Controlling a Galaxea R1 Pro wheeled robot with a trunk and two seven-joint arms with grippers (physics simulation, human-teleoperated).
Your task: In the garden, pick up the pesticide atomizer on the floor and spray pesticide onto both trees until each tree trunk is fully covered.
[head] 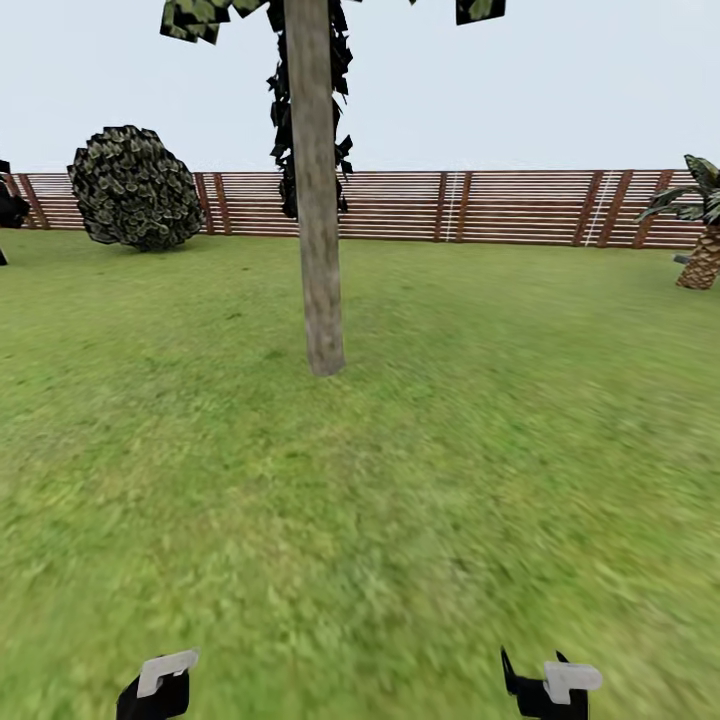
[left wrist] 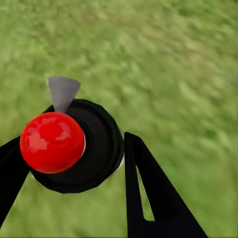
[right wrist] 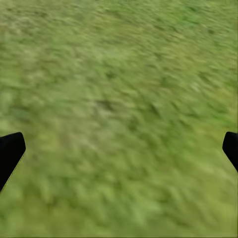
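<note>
Now | L end effector (left wrist: 74, 163) pinching atomizer (left wrist: 74, 146) btwn fingers; R end effector (right wrist: 119, 148) spread; trunk (head: 316, 190) ahead

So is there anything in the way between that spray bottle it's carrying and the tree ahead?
Nothing visible. The left tool holds the spray bottle, and in the head view only open lawn lies before the tree trunk. The round bush stands off to the left by the fence.

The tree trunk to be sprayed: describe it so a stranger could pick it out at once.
Start at the slatted wooden fence across the back of the lawn. In front of it, near the middle, a tree trunk rises from the grass. It is a bare, pale grey-brown column, unlike the round bush to its left and the scaly-trunked palm at far right.
</note>
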